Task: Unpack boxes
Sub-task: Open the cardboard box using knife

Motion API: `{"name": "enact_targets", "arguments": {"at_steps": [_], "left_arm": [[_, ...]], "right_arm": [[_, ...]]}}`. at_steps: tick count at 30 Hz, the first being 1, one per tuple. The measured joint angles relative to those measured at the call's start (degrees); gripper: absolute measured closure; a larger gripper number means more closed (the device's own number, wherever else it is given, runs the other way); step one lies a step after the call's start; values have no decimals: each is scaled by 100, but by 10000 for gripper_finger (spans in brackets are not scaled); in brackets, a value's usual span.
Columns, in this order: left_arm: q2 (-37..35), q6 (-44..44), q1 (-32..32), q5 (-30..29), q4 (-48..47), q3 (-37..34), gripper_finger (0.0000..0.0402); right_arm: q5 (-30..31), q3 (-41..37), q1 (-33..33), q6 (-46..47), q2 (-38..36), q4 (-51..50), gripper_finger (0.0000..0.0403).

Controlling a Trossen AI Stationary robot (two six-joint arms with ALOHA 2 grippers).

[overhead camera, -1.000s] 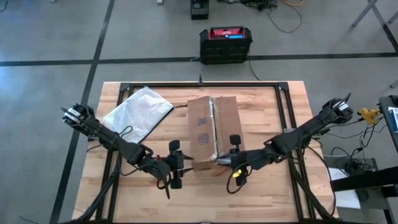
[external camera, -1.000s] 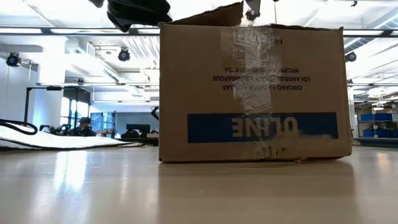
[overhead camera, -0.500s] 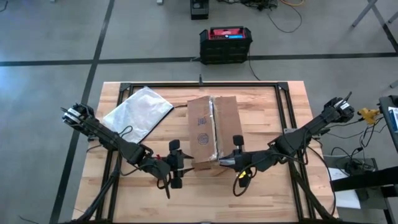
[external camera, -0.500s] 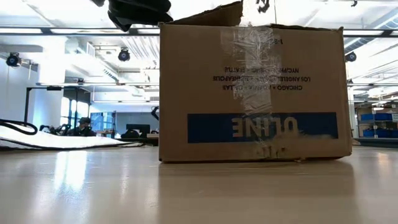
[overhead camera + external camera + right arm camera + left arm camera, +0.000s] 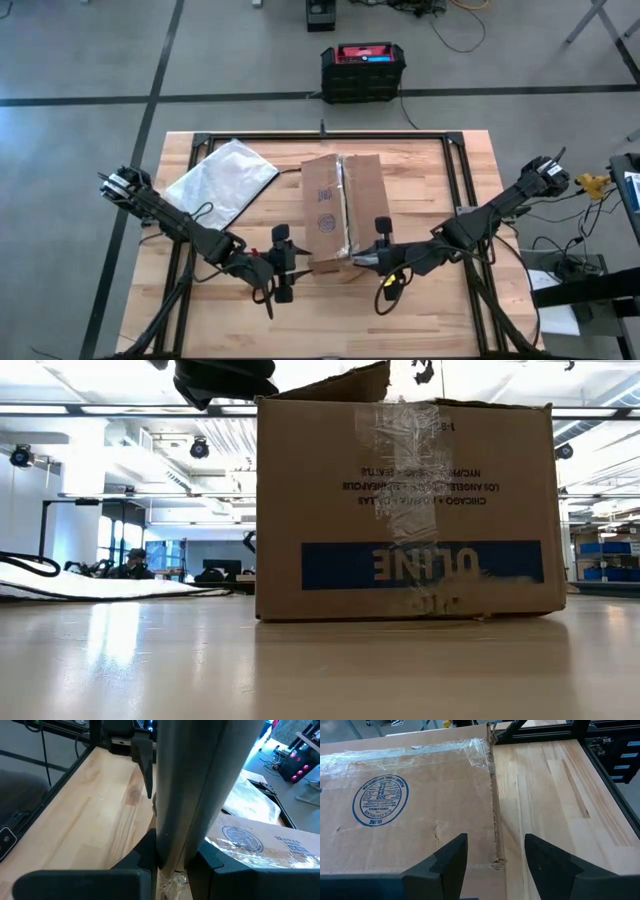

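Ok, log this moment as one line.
task: unpack | brown corrugated cardboard box: taped, near flap edge lifted | left hand: open at near-left corner | right hand: shut on a grey tool | nothing removed yet

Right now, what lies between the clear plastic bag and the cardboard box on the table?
Only bare wooden table lies between the plastic bag and the cardboard box; the high view shows this gap.

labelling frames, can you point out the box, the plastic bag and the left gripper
box (image 5: 362, 195), high view, on its right top flap
plastic bag (image 5: 222, 180), high view, middle of the bag lying left of the box
left gripper (image 5: 496, 857), left wrist view, midway between its open fingertips at the box's edge
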Motion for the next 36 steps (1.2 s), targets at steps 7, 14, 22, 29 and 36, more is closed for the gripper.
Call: {"name": "enact_targets", "arguments": {"at_steps": [7,14,22,29,36], "left_arm": [[-1,0,0,0,0,0,212],[-1,0,0,0,0,0,214],[-3,0,0,0,0,2,220],[-5,0,0,0,0,2,210],[-5,0,0,0,0,2,205]], "right_arm": [[-2,-2,0,50,-2,-6,355],[-7,-2,0,104,-20,-11,355],[-9,-2,0,185,-22,-42,355],[-10,-2,0,307,-22,-159,355],[-31,-4,24,409,-22,-218,355]]}}
